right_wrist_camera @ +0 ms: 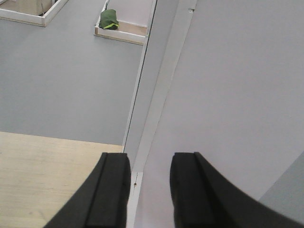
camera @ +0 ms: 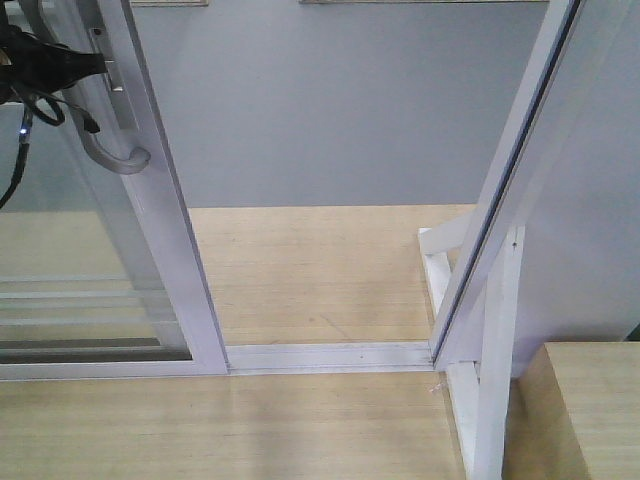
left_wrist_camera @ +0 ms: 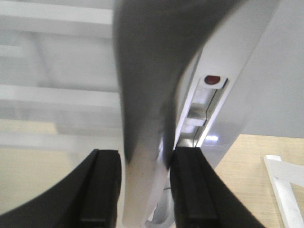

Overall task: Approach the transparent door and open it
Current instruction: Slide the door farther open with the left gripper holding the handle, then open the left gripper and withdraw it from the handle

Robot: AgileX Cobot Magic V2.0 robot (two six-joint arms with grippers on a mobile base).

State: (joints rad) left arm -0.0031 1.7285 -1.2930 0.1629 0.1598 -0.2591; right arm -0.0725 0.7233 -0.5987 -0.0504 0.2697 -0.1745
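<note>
Glossy white framing and clear glass make up the transparent door (camera: pixel 150 200), which stands at the left of the front view, slid aside so that a wide gap lies between its stile and the white jamb (camera: pixel 500 200) on the right. Through that gap I see pale wood floor (camera: pixel 310 270) running to grey floor (camera: pixel 340 110) beyond, with the white bottom track (camera: pixel 330 355) crossing the threshold.

At the upper left the left gripper (camera: pixel 95 65) reaches in level from the edge of the frame, black, cables looping under it, and meets the curved silver-grey handle (camera: pixel 110 140) near its upper part. In the left wrist view the handle (left_wrist_camera: pixel 142 118) runs straight down between the two black fingers (left_wrist_camera: pixel 102 190), each pad close against a side of it, so they look clamped on it. The lock plate with a small red mark (left_wrist_camera: pixel 212 80) sits just beside it on the stile.

The right gripper (right_wrist_camera: pixel 149 190) points down and forward, its fingers (right_wrist_camera: pixel 111 190) apart with nothing between them, hovering over the foot of a white post (right_wrist_camera: pixel 161 95) where the wood floor meets it. A green object (right_wrist_camera: pixel 109 20) lies far off in a shallow white-edged tray (right_wrist_camera: pixel 121 34)
</note>
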